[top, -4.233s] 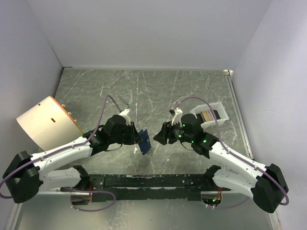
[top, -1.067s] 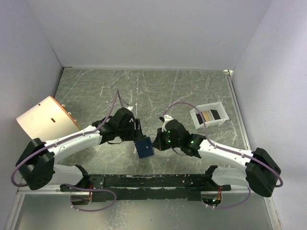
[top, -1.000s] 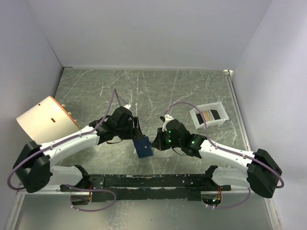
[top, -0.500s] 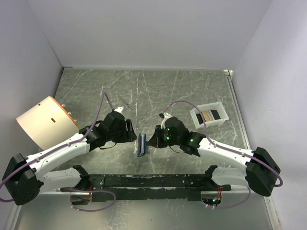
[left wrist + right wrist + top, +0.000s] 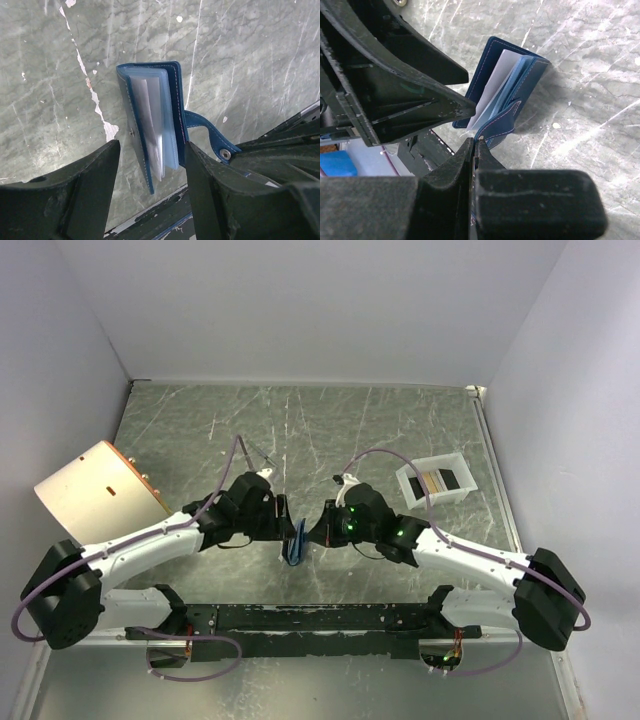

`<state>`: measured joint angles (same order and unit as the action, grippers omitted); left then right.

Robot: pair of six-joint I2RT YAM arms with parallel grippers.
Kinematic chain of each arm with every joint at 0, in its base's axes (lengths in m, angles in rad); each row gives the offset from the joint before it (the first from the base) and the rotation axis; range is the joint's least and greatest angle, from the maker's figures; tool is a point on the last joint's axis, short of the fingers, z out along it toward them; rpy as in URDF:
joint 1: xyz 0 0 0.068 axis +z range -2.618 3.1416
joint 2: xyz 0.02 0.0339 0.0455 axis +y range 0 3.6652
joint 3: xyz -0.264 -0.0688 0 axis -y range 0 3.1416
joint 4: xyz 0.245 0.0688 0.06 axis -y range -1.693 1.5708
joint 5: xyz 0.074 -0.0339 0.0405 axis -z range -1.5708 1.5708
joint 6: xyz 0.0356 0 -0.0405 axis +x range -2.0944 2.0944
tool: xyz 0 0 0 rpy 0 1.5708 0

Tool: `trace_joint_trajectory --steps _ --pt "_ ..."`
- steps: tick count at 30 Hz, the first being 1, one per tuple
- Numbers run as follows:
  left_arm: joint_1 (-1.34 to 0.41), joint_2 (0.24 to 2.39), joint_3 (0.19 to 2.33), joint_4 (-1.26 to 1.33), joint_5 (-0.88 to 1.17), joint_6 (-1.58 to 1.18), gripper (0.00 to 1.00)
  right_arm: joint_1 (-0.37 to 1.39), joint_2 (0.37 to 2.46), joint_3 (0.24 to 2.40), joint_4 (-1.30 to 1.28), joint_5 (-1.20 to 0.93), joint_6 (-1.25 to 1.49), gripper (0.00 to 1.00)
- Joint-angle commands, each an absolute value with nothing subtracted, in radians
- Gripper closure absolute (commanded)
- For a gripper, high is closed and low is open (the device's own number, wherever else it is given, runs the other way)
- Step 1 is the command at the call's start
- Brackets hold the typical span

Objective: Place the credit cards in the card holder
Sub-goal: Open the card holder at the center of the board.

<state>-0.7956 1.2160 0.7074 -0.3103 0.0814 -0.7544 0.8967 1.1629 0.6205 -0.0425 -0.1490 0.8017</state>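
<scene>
The blue card holder (image 5: pixel 296 541) stands on edge on the marbled table (image 5: pixel 330 430) between the two arms, its covers parted a little so the pale inner sleeves fan out. The right gripper (image 5: pixel 472 145) is pressed together on the snap tab (image 5: pixel 495 132) and pinches only that narrow strap. The left gripper (image 5: pixel 152 160) is spread, with one finger on each side of the holder; the left wrist view leaves it unclear whether either finger touches a cover. The credit cards (image 5: pixel 440 481) lie in the white tray (image 5: pixel 405 480) off to the right, well apart from the holder, so none looks loaded yet. The weak point, as I judge it, is the grip. A strap is soft and hinged, so it cannot steady the holder against twisting, and a pull from the right arm could swing the holder round or tip it flat. If the left fingers close as they now stand, they would squeeze both covers together and shut the pockets instead of spreading them — the reverse of what a card needs. The thin plastic sleeves could also buckle or catch on a fingertip. With the right arm tied up on the tab, fetching a card means letting go, and the holder may then fold shut or fall.
</scene>
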Motion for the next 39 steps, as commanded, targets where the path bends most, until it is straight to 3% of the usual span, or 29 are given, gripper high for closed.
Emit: trace_joint_trajectory --steps 1,16,28,33,39 --pt "-0.796 1.244 0.709 -0.272 0.088 -0.737 0.36 0.894 1.143 0.622 -0.009 -0.139 0.802 1.00" --pt "-0.795 1.307 0.717 -0.318 0.014 -0.710 0.51 0.892 1.129 0.580 -0.014 -0.124 0.803 1.00" --pt "-0.795 1.271 0.691 -0.220 0.119 -0.748 0.40 0.892 1.110 0.595 -0.026 -0.127 0.798 1.00" --pt "-0.796 1.301 0.704 -0.244 0.098 -0.731 0.41 0.891 1.118 0.587 -0.016 -0.136 0.805 1.00" --pt "-0.796 1.316 0.705 -0.247 0.082 -0.726 0.49 0.891 1.118 0.575 -0.019 -0.118 0.803 1.00"
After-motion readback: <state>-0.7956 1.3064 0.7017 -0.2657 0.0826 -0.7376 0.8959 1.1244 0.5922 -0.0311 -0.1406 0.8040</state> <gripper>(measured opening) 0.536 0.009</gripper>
